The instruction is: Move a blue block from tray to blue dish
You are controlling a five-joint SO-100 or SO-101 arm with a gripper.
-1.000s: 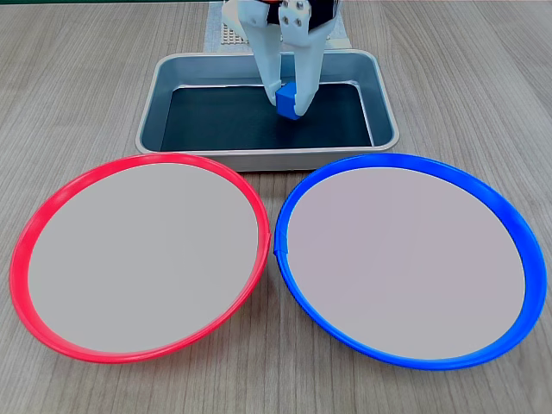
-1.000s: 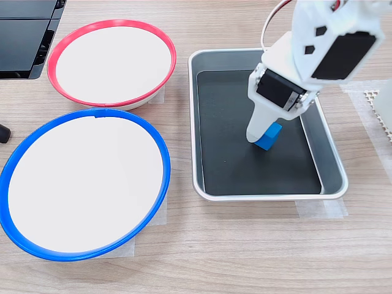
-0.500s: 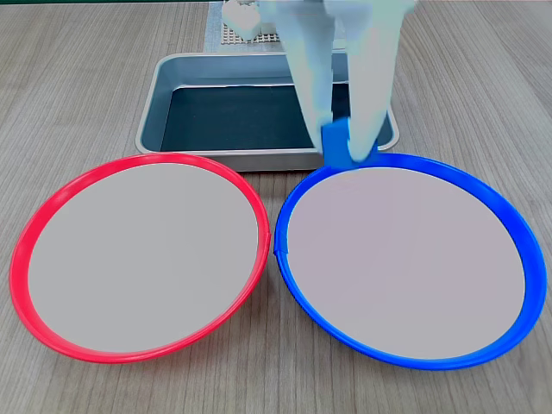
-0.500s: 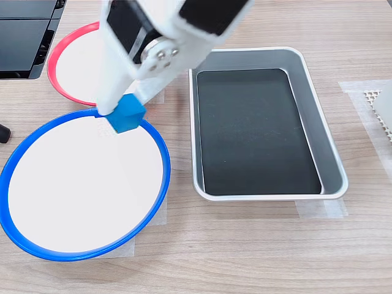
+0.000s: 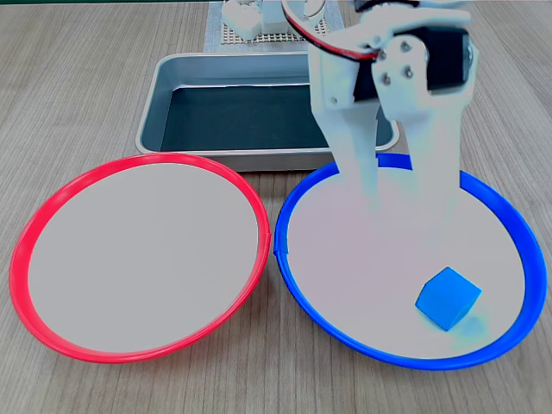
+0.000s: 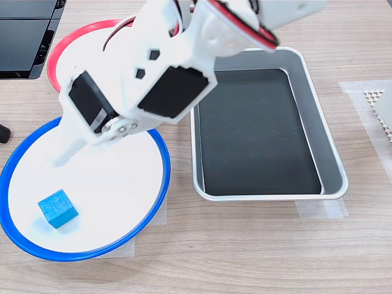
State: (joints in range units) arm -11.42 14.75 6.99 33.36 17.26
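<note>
The blue block (image 5: 448, 297) (image 6: 57, 208) lies loose on the pale centre of the blue dish (image 5: 282, 252) (image 6: 166, 174), towards its near right in the first exterior view. My gripper (image 5: 412, 210) hangs open above the dish, its two white fingers apart with nothing between them. The block sits below and beyond the fingertips (image 6: 64, 158), apart from them. The grey tray (image 5: 162, 88) (image 6: 334, 165) shows only its dark bottom, and the arm hides its right part in the first exterior view.
A red-rimmed dish (image 5: 19, 263) (image 6: 51, 59) of the same size touches the blue dish. A perforated white mat (image 5: 226, 34) (image 6: 372, 97) lies behind the tray. Black equipment (image 6: 24, 30) sits at the second exterior view's top left.
The gripper carried the block out of the tray, over the blue rim, then opened. The block now rests free in the blue dish.
</note>
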